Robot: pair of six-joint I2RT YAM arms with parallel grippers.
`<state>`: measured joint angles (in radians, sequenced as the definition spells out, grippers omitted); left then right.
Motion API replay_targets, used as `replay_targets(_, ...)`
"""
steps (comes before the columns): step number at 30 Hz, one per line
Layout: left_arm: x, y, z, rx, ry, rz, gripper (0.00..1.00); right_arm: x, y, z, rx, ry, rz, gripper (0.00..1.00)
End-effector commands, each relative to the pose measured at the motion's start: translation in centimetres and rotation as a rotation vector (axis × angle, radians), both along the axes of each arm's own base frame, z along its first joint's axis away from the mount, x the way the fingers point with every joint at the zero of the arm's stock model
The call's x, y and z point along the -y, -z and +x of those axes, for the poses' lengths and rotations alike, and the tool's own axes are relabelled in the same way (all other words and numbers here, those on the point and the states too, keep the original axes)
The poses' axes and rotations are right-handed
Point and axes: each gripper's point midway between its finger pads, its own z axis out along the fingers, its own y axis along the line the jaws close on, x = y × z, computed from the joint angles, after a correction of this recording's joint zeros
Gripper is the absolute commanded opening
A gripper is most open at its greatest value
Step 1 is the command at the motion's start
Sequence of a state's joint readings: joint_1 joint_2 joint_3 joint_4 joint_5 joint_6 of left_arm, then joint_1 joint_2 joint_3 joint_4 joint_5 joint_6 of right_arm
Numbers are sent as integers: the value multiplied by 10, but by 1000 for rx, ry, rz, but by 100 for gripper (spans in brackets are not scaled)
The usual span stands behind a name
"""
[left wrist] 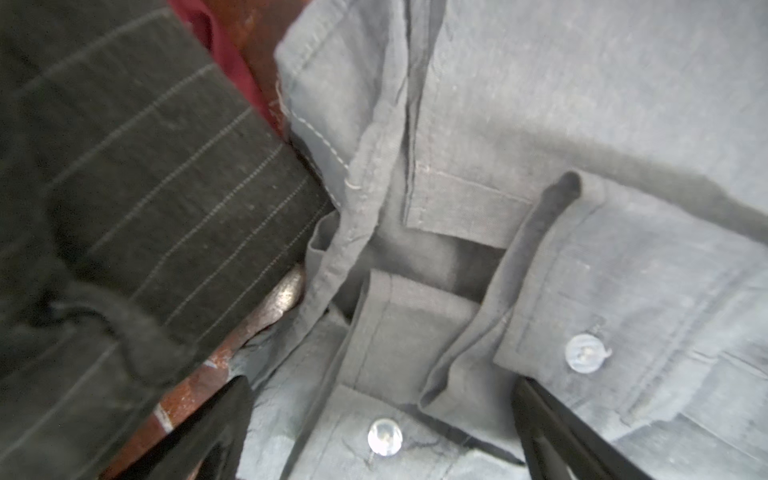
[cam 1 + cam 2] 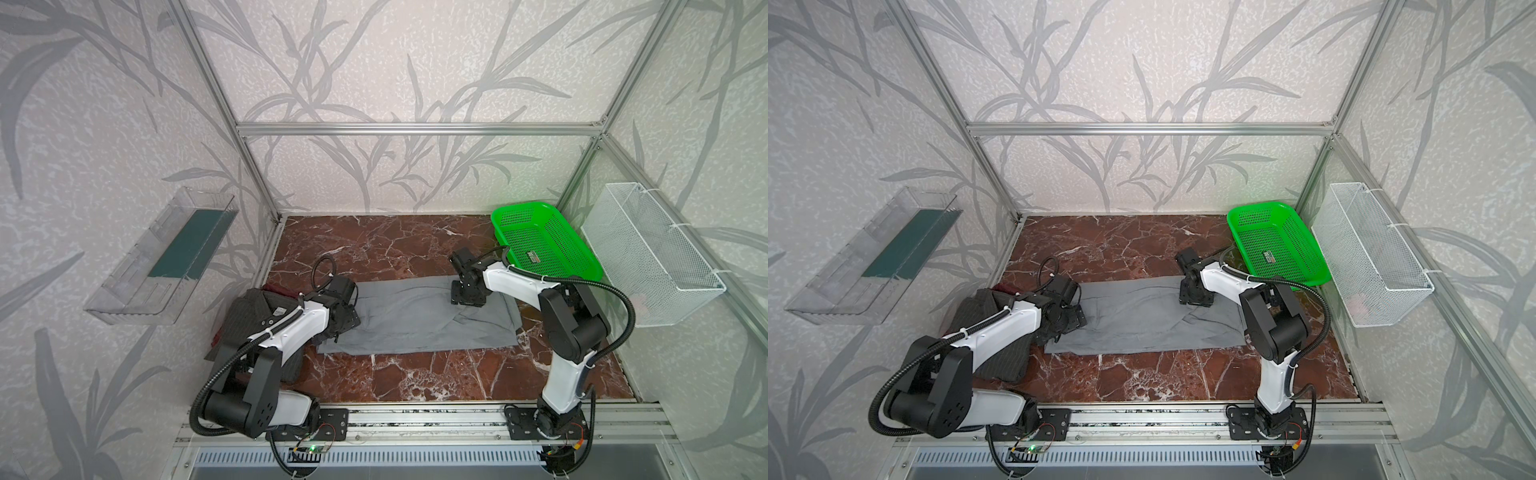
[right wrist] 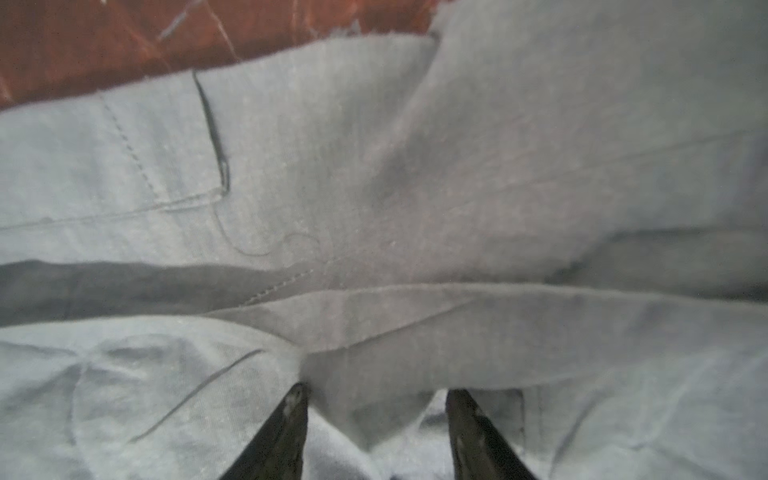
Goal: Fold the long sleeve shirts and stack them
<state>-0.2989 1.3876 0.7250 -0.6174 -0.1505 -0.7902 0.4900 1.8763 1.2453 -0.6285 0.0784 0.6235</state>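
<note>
Right wrist: grey shirt (image 3: 374, 208) beneath hand (image 3: 376, 390).

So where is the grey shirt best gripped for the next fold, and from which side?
The grey shirt lies flat as a long strip. Probably grip its short edge on the right, coming in low from that side with one finger under. That end is free on bare table, while the left end sits close to the pinstriped shirt.
</note>
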Motion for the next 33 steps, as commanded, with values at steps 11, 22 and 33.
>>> replay_targets(11,14,-14,-14,3,-3,1,95,3,-26,-59,-28,86,74,55)
replay_targets(22,15,-5,-25,-25,-6,1,95,-4,10,-66,-91,129,21,52)
replay_targets(33,30,12,-42,-74,2,-40,93,6,30,-27,-109,123,-80,51)
